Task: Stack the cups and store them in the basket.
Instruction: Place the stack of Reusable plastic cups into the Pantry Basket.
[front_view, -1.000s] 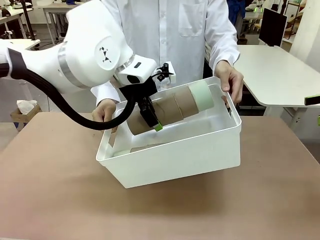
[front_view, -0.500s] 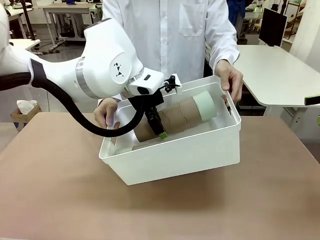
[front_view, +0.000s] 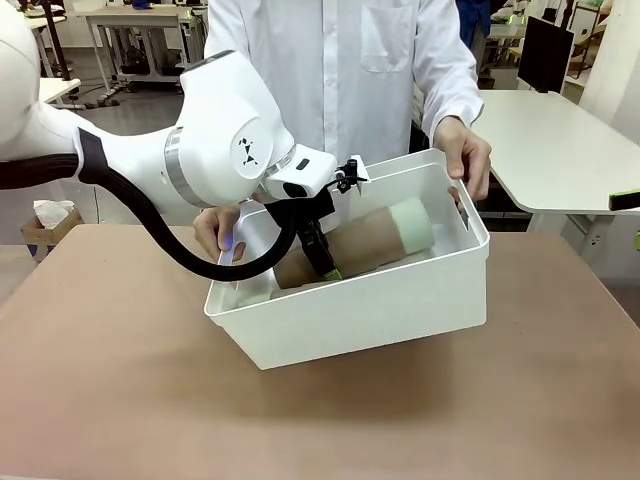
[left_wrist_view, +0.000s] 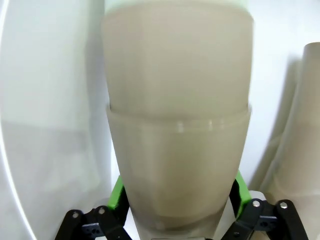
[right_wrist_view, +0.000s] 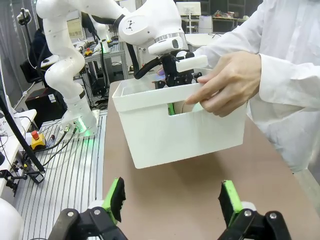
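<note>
Brown and smooth, the table (front_view: 120, 380) runs across the front view, with more white tables and desks behind it. Held up above it is the big white basket (front_view: 370, 310), tipped a little, its far side lifted. A person in a white coat stands at the far side and holds it with one hand (front_view: 222, 228) on one short end and the other hand (front_view: 466, 152) on the other end. The white left arm reaches over the rim and its left gripper (front_view: 322, 262) goes down inside the basket. Its green-tipped fingers are closed around a stack of cups (front_view: 360, 245), which lies on its side in the basket. The stack is grey-brown, and a pale green cup (front_view: 412, 222) is at the end near the person's hand. From the left wrist view, the stack of cups (left_wrist_view: 177, 125) looks huge and close, one cup pushed inside the next. The green pads (left_wrist_view: 116, 197) press on both sides of the bottom cup. Another grey-brown cup (left_wrist_view: 300, 135) shows at the edge, just beside the stack, and white basket wall (left_wrist_view: 45, 100) is all around. From the right wrist view, the right gripper (right_wrist_view: 172, 200) hangs over the table with its fingers spread wide and nothing between them. Farther off is the basket (right_wrist_view: 165, 130), with the person's hand (right_wrist_view: 225, 82) gripping its end by the slot, and the left arm going into it.
</note>
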